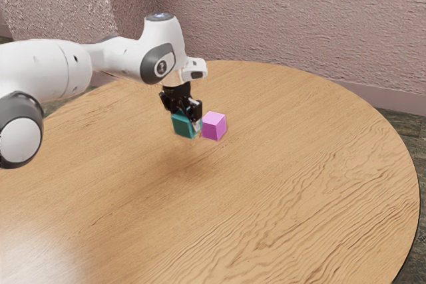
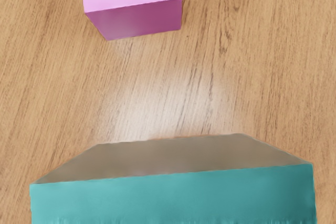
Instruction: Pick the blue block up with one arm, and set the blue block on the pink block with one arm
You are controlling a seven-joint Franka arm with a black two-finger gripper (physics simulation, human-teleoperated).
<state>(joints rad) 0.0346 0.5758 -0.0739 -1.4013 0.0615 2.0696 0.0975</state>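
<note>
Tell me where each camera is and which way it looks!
Exterior view: beside the arm, up high, looking down across the table; it shows the white arm and the gripper shut on the blue-green block.
Wrist view: on the hand, looking down at the table, past the blue-green block toward the pink block.
Shared: both views show the two blocks and the wooden table.

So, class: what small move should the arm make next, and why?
Probably lift a little higher before moving across, to be safe: the gripper is shut on the teal block, which hangs beside the pink block, and whether it is clear of its top is hard to tell.
</note>
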